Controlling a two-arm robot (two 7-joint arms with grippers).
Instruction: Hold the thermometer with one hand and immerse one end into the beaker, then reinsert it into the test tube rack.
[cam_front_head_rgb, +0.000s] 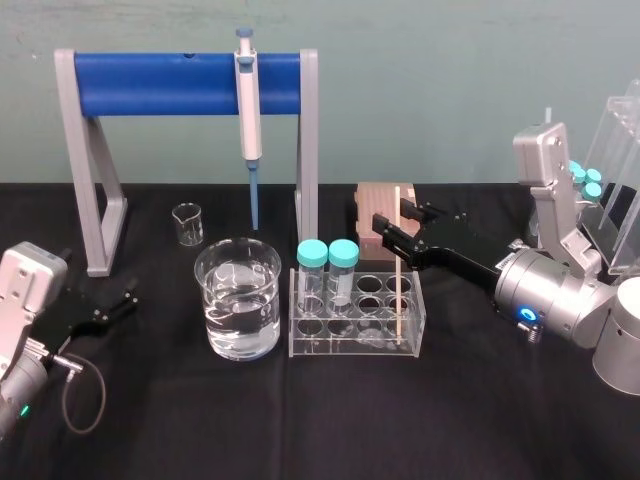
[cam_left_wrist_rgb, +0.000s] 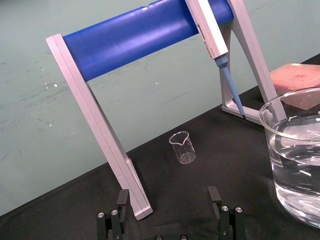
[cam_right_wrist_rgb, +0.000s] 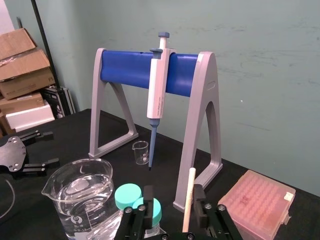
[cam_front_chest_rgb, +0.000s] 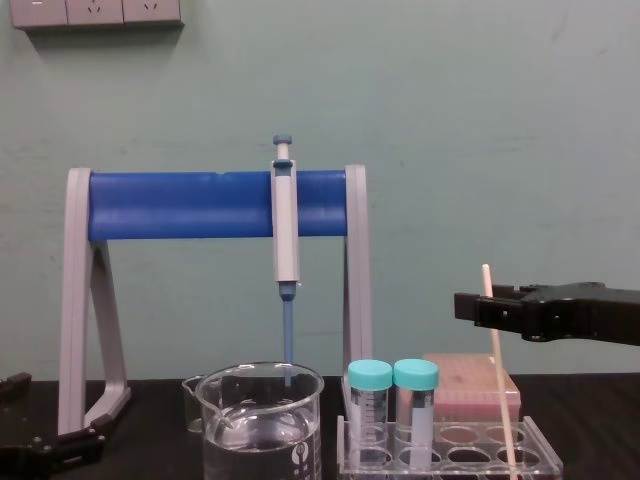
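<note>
Showing the black desk (cam_front_head_rgb: 320, 420) across the lower frame of the head view, with the blue-barred pipette stand (cam_front_head_rgb: 160, 85) at upper left. The beaker (cam_front_head_rgb: 238, 300), part-filled with clear liquid, sits at lower centre, and the test tube rack (cam_front_head_rgb: 340, 346) is just right of it. The left gripper (cam_front_head_rgb: 120, 300) rests at lower left, jaws open. The right gripper (cam_front_head_rgb: 392, 218) reaches in from the right edge, jaws open and straddling the thermometer (cam_front_head_rgb: 397, 270), which stands upright in a front hole at the rack's right end. The thermometer is judged light, stiff, smooth and brittle. A gentle hold on the bare upper stem, then a straight vertical lift, appears safest.
</note>
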